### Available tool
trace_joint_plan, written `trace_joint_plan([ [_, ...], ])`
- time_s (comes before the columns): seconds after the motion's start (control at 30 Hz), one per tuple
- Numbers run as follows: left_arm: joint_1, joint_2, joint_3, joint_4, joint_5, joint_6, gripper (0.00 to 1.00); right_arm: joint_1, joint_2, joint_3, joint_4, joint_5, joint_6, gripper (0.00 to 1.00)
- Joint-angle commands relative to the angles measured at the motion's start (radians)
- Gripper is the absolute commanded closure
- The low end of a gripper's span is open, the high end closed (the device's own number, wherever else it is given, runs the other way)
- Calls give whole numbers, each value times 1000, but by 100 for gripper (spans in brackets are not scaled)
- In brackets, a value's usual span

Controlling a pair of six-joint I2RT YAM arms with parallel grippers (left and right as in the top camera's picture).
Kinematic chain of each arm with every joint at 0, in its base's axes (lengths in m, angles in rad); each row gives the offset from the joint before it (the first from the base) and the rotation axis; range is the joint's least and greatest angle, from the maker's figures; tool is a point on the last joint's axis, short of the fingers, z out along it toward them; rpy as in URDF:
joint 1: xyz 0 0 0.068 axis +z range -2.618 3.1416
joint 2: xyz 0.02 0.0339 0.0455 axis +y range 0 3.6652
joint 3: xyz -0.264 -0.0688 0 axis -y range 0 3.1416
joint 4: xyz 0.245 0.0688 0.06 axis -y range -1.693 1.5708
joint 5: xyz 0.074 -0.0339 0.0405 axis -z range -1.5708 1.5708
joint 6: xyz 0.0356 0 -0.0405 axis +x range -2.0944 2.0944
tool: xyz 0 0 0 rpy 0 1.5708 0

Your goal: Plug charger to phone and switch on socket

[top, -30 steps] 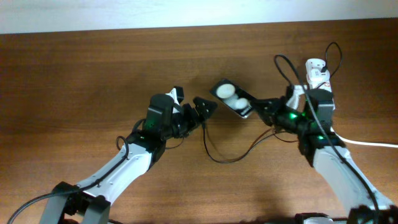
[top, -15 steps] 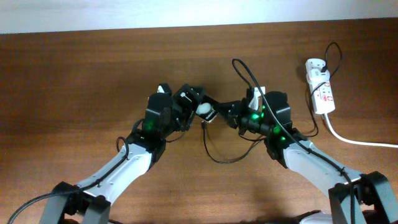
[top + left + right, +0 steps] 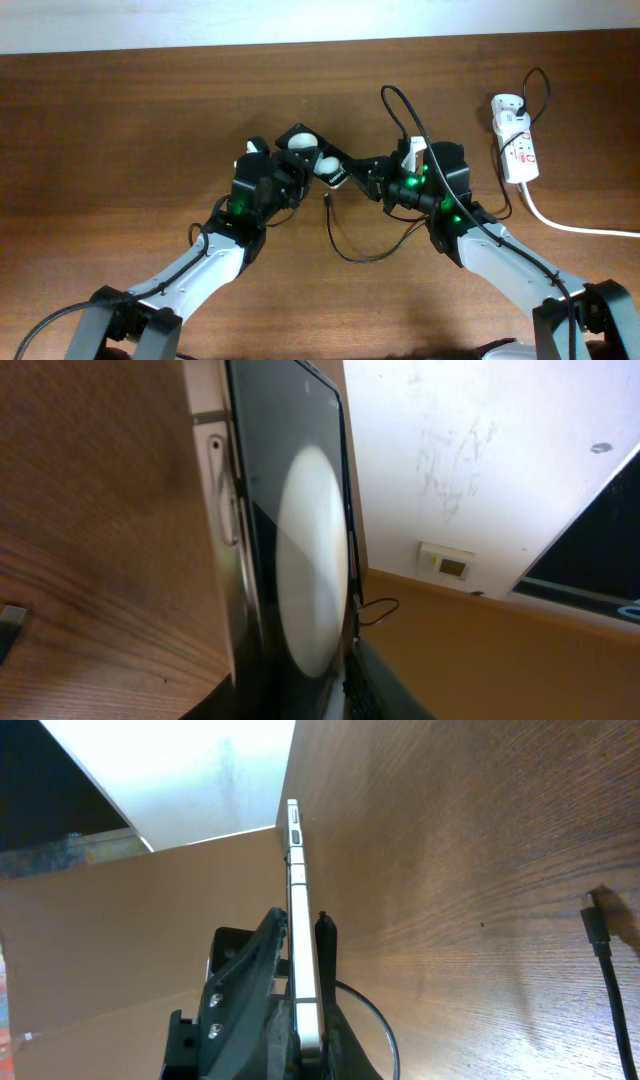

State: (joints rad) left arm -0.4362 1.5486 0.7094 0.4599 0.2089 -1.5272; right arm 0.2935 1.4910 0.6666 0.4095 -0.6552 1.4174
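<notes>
Nearest the near edge, the charger [image 3: 350, 256] lies in a loose loop on the table [image 3: 120, 120], a little right of centre. Its plug tip [image 3: 327, 199] rests free on the wood, touched by neither arm and just short of the phone. One strand runs off under the right arm. Just beyond, over the middle of the tabletop, the two arms meet at the phone [image 3: 312, 155]. It lies aslant, with both white patches facing up. The right gripper [image 3: 362, 178] holds its right end, and the right wrist view shows the phone edge-on, pinched between the black fingers [image 3: 247, 985]. The left gripper [image 3: 288, 172] is against the phone's left end. Its wrist camera is filled by the phone's dark face and one white patch, and those fingers are partly open and closing. Well apart, near the far right corner, the socket [image 3: 515, 135] lies flat with the adapter [image 3: 505, 103] plugged into its far end. A thin black loop curls beside it, and the white cord [image 3: 570, 226] trails toward the right edge.
</notes>
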Motion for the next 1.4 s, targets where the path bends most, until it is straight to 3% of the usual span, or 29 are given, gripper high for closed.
trace_joint_plan([
  [0.0,1,-14,30,44,11,9,84,15,10,-20,-40,-82,-61,96],
  [0.1,1,-14,30,44,11,9,100,15,10,-20,-39,-110,-135,96],
  [0.17,3,-14,30,37,12,9,100,13,10,-20,-40,-126,-263,76],
  [0.2,10,-14,30,21,16,9,100,12,9,-20,-39,-137,-328,56],
  [0.23,22,-14,30,4,36,10,100,12,5,-20,-40,-139,-401,41],
  [0.27,45,-14,30,-22,82,10,100,11,2,-20,-40,-139,-431,37],
  [0.47,230,-14,30,-54,384,169,100,-62,-104,-20,-282,-104,-681,31],
  [0.67,277,42,30,-28,559,197,100,-66,-336,-20,-687,185,-848,27],
  [0.87,277,180,30,26,660,2,100,-65,-431,-20,-899,365,-917,26],
  [1.07,278,192,30,26,721,-268,100,-65,-388,-21,-974,428,-939,1],
  [1.27,278,192,30,26,795,-445,100,-65,-284,-21,-974,428,-939,1],
  [1.37,278,192,30,26,813,-463,100,-65,-238,-21,-974,428,-939,1],
])
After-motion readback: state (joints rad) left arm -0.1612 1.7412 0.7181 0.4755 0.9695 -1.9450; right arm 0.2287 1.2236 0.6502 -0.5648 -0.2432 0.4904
